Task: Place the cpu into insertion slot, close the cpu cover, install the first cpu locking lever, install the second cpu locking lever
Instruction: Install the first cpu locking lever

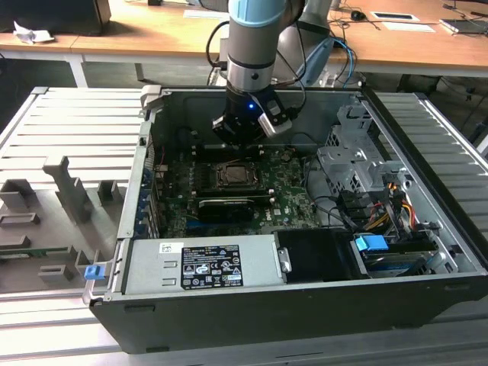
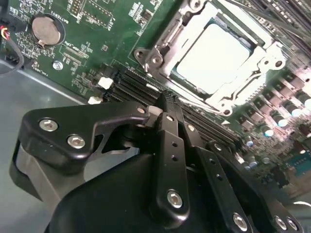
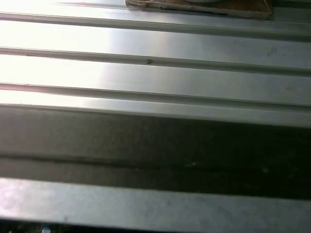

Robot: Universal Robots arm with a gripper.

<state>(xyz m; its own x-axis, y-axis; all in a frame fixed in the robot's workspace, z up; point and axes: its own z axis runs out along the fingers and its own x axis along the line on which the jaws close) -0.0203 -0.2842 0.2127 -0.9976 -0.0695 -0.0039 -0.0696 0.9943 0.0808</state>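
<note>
Grey fixture tray [image 1: 69, 198]: at the exterior view's left, outside the open computer case [image 1: 229, 320], carrying upright grey blocks and a small blue clip [image 1: 93, 271].
Power supply [image 1: 202, 263]: a silver box with a label, along the case's near edge.
Motherboard [image 1: 290, 202]: green, flat on the case floor, with a long black expansion card [image 1: 225, 207] lying just in front of the socket.
Insertion slot [image 1: 238, 175]: mid-board, directly below the arm.
Cpu [image 2: 214, 56]: seated in the slot, its silvery top bright in the second wrist view.
Cpu cover [image 2: 167, 39]: down around the cpu, framing it with its central cut-out.
Gripper [image 1: 242, 137]: hanging over the board just behind the socket; its black fingers [image 2: 167, 145] are pressed together and pinch nothing.
Drive cage and cables [image 1: 366, 191]: at the exterior view's right, with a blue connector [image 1: 372, 245] nearby.
</note>
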